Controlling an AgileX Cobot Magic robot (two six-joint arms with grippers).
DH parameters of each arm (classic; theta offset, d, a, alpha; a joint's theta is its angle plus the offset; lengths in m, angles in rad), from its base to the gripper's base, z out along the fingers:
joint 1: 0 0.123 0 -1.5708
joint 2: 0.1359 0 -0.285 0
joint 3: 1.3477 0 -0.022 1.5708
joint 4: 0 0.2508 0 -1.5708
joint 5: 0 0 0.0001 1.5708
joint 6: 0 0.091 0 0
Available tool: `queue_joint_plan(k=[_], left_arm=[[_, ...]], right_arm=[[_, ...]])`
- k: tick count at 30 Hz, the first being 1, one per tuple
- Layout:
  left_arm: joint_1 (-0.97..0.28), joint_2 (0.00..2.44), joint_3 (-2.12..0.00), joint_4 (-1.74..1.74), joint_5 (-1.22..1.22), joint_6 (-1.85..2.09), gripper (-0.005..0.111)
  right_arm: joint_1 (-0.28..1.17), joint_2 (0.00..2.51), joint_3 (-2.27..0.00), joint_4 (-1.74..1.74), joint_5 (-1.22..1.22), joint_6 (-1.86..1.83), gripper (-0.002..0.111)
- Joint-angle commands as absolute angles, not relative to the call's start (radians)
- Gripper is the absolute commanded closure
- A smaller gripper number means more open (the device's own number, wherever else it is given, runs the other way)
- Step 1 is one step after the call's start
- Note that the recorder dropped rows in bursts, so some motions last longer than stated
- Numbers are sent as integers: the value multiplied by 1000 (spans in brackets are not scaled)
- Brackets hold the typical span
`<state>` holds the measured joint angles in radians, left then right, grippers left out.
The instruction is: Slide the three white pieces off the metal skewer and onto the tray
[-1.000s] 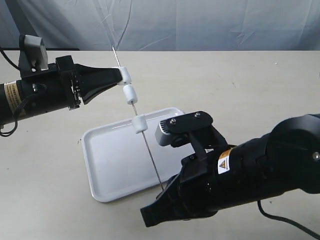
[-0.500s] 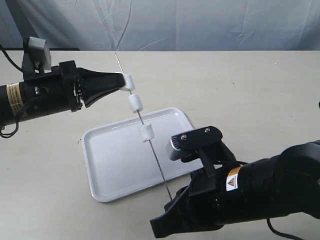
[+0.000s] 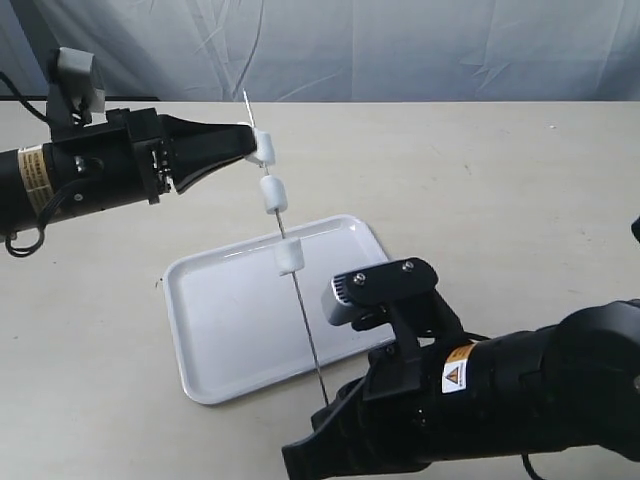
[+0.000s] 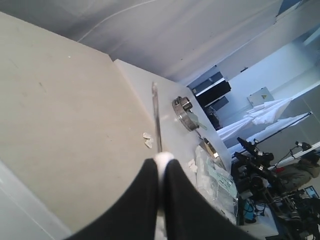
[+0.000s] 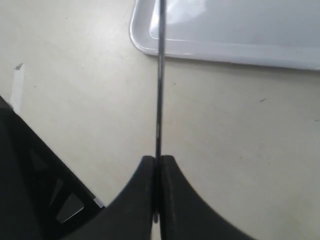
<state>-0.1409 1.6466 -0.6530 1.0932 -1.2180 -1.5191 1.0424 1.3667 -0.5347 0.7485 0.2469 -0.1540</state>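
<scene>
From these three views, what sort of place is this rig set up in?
Probably a lab or studio for recording robot work. A plain beige table sits against a draped pale backdrop cloth, and the left wrist view shows tripods and stands with cluttered gear beyond the table.

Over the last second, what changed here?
The right end effector pulled the metal skewer's lower end downward in the exterior view. The left end effector, pinching the top white piece, edged rightward, so the skewer stands steeper. The middle piece and lowest piece look slightly farther down it. Unchanged: both grips, all pieces threaded, the tray.
</scene>
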Motion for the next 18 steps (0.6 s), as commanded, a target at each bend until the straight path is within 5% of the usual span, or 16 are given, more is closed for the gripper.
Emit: queue_joint_plan(k=[1,18], left_arm=[[-194,1651,-677,835,-1219,-1470,107],[-242,1676,-733,763,-1154,-1429,107]], right_arm=[[1059,1371,-506,752,397,-157,109],[1059,1371,-506,768,411,-172,109]])
